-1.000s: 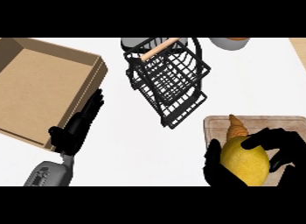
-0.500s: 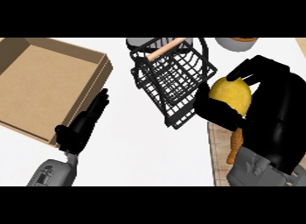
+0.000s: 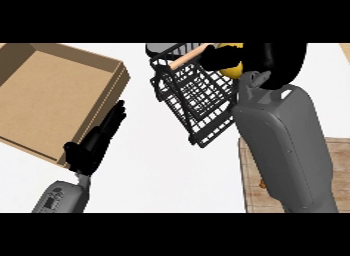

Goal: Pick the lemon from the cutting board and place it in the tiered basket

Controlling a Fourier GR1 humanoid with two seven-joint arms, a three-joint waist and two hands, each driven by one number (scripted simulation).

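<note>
A white counter (image 3: 170,180) fills the head view. An open cardboard box (image 3: 45,95) lies at its left, running off the view's left side. The robot's grey right forearm (image 3: 281,145) rises from the lower edge and crosses the wooden cutting board (image 3: 348,170) at the lower right, hiding much of it. A sliver of something orange (image 3: 261,184) shows on the board against the forearm's edge; what it is cannot be told.

A black wire tiered basket (image 3: 196,100) stands at top centre, between the box and the forearm. Its wooden handle (image 3: 189,58) lies across its top.

The left hand (image 3: 97,142) rests on the counter just beside the box's near right wall. Its fingers are straight and close together, pointing up the view, and hold nothing. Its forearm (image 3: 60,197) enters at the lower left.

The right hand (image 3: 277,60) is at the top of the view, at the basket's upper right corner, with its fingers curled round the lemon (image 3: 235,69). The yellow fruit is off the board and sits in that grasp just beside the handle's right end, above the basket's top wires. Dark fingers cover part of it. Whether it touches the wires cannot be told.
</note>
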